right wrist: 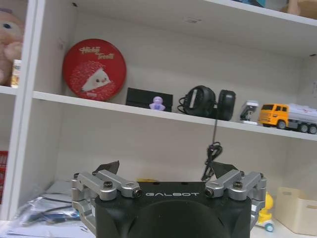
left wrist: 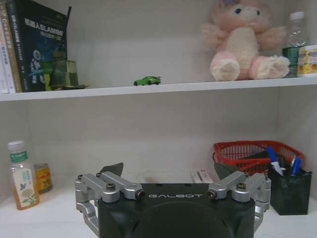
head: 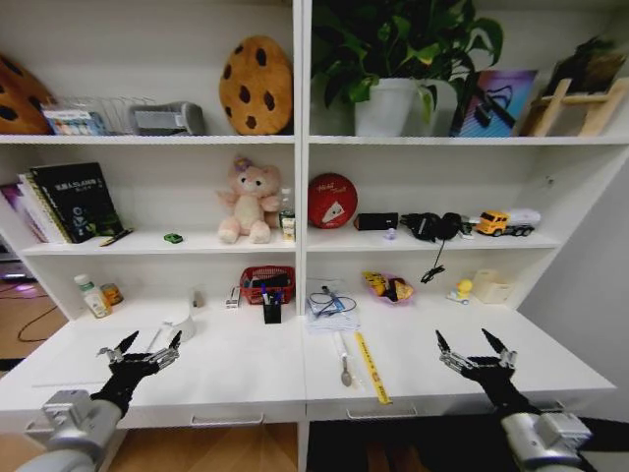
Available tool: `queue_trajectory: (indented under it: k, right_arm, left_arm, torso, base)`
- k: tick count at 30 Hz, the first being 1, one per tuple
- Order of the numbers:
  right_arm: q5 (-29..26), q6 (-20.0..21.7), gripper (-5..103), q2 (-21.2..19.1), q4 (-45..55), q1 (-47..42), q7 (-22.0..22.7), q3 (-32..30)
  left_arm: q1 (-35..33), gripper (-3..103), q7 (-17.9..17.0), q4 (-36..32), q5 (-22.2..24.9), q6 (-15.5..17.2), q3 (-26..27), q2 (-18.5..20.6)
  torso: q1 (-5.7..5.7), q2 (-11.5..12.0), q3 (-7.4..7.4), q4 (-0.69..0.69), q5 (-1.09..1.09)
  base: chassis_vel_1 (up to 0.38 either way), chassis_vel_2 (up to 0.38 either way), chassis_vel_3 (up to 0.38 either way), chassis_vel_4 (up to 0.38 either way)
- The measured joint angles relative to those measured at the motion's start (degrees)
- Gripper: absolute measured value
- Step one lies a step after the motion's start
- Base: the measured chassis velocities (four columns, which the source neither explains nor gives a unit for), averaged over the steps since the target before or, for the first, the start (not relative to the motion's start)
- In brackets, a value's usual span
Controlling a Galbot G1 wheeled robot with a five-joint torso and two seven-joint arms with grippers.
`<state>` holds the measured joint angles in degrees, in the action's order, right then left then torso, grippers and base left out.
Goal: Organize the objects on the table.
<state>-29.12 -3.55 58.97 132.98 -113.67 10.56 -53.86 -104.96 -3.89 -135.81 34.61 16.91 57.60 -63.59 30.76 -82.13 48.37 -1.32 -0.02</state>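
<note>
Well above the white desk top (head: 246,369), the left gripper (head: 141,346) hovers near its left front, fingers spread wide and holding nothing. Farther back stand a small bottle (head: 90,295) and a dark pen cup (head: 272,311) in front of a red basket (head: 267,282). Near the middle lie a spoon (head: 344,362) and a yellow ruler (head: 371,366). The right gripper (head: 476,350) hovers over the desk's right front, fingers likewise wide and empty.
</note>
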Motion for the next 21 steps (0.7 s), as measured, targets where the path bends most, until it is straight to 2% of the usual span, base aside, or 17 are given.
queue_trajectory:
  k: [1, 5, 7, 8, 11, 12, 14, 15, 16, 18, 19, 21]
  right_arm:
    - [0.0, 0.0, 100, 0.0, 0.0, 0.0, 0.0, 0.0]
    - [0.0, 0.0, 100, 0.0, 0.0, 0.0, 0.0, 0.0]
    - [0.0, 0.0, 100, 0.0, 0.0, 0.0, 0.0, 0.0]
    - [0.0, 0.0, 100, 0.0, 0.0, 0.0, 0.0, 0.0]
    - [0.0, 0.0, 100, 0.0, 0.0, 0.0, 0.0, 0.0]
    - [0.0, 0.0, 100, 0.0, 0.0, 0.0, 0.0, 0.0]
    - [0.0, 0.0, 100, 0.0, 0.0, 0.0, 0.0, 0.0]
    - [0.0, 0.0, 100, 0.0, 0.0, 0.0, 0.0, 0.0]
    - [0.0, 0.0, 100, 0.0, 0.0, 0.0, 0.0, 0.0]
    - [0.0, 0.0, 100, 0.0, 0.0, 0.0, 0.0, 0.0]
    - [0.0, 0.0, 100, 0.0, 0.0, 0.0, 0.0, 0.0]
    - [0.0, 0.0, 100, 0.0, 0.0, 0.0, 0.0, 0.0]
  left_arm:
    - [0.0, 100, 0.0, 0.0, 0.0, 0.0, 0.0, 0.0]
    - [0.0, 100, 0.0, 0.0, 0.0, 0.0, 0.0, 0.0]
    - [0.0, 100, 0.0, 0.0, 0.0, 0.0, 0.0, 0.0]
    - [0.0, 100, 0.0, 0.0, 0.0, 0.0, 0.0, 0.0]
    - [0.0, 100, 0.0, 0.0, 0.0, 0.0, 0.0, 0.0]
    - [0.0, 100, 0.0, 0.0, 0.0, 0.0, 0.0, 0.0]
    - [0.0, 100, 0.0, 0.0, 0.0, 0.0, 0.0, 0.0]
    - [0.0, 100, 0.0, 0.0, 0.0, 0.0, 0.0, 0.0]
    - [0.0, 100, 0.0, 0.0, 0.0, 0.0, 0.0, 0.0]
    - [0.0, 100, 0.0, 0.0, 0.0, 0.0, 0.0, 0.0]
    - [0.0, 100, 0.0, 0.0, 0.0, 0.0, 0.0, 0.0]
    - [0.0, 100, 0.0, 0.0, 0.0, 0.0, 0.0, 0.0]
  torso:
    - [0.00, 0.0, 0.00, -0.01, 0.09]
    - [-0.01, 0.0, -0.01, -0.03, -0.03]
    - [0.01, 0.0, 0.01, 0.01, 0.05]
    - [0.00, 0.0, -0.01, -0.02, 0.06]
    - [-0.01, 0.0, -0.01, -0.03, -0.04]
    - [0.02, 0.0, 0.00, 0.00, 0.01]
    - [0.00, 0.0, 0.00, -0.02, 0.09]
    - [-0.02, 0.0, -0.01, -0.03, 0.06]
    - [-0.01, 0.0, -0.01, -0.04, -0.05]
    - [0.00, 0.0, 0.00, -0.02, -0.07]
    - [0.01, 0.0, 0.00, 0.01, -0.04]
    - [-0.02, 0.0, -0.02, -0.02, 0.08]
  base:
    - [0.299, 0.304, -0.303, -0.276]
    - [0.302, 0.303, -0.307, -0.311]
    - [0.339, 0.316, -0.364, -0.341]
    - [0.367, 0.383, -0.382, -0.367]
    - [0.362, 0.344, -0.375, -0.351]
    - [0.404, 0.385, -0.396, -0.371]
    - [0.404, 0.379, -0.374, -0.371]
    - [0.355, 0.379, -0.374, -0.360]
    - [0.355, 0.334, -0.376, -0.360]
    - [0.364, 0.334, -0.351, -0.331]
    - [0.368, 0.361, -0.351, -0.352]
    - [0.317, 0.357, -0.352, -0.365]
